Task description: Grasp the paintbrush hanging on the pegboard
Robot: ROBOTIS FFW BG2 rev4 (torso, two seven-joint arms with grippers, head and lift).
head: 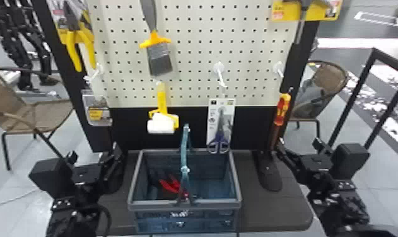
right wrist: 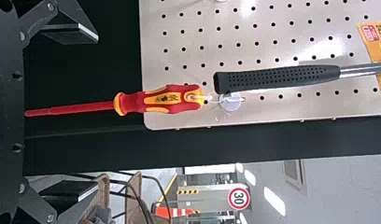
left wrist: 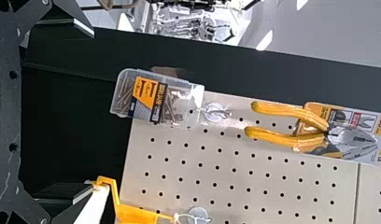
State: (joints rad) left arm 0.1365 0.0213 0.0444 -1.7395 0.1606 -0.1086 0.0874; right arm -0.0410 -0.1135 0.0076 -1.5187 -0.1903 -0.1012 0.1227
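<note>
Over the dark table (head: 270,205), your left gripper (left wrist: 86,112) and right gripper (right wrist: 93,114) wait splayed and empty at its side edges. Beyond, the paintbrush (head: 157,47) hangs near the top edge of the pegboard (head: 239,41), left of centre, bristles down. It is probably light and stiff, so pinch the yellow collar, not the soft bristles.

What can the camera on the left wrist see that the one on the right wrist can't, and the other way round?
Left wrist camera, not the right: yellow-handled pliers, a clear box of small hardware, and part of a yellow paint roller.
Right wrist camera, not the left: a red and yellow screwdriver and a black-handled hammer.
Both: the white pegboard with its black frame, and tools hanging from its hooks.
</note>
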